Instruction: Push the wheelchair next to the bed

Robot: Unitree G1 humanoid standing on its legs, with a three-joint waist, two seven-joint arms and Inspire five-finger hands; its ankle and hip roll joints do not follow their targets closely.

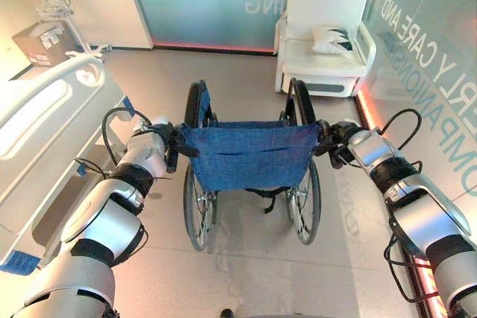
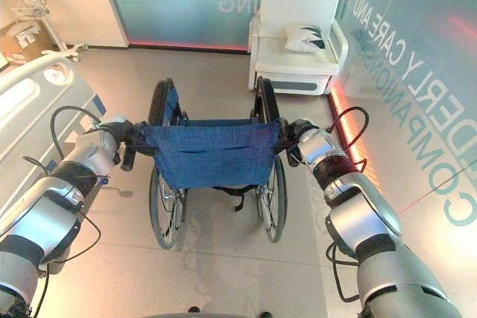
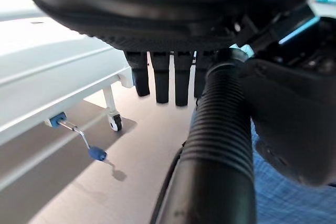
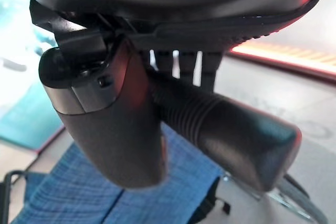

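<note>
Large mirrored lettering runs across the glass wall (image 1: 440, 102), still legible.

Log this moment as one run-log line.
left hand: closing on wheelchair grip | right hand: closing on other grip | bed: to robot's left

Both head cameras are looking steeply down from behind at the same blue-backed black wheelchair (image 1: 250, 156), while each wrist camera is peering from very close along its ribbed black push handle (image 3: 218, 150).
</note>
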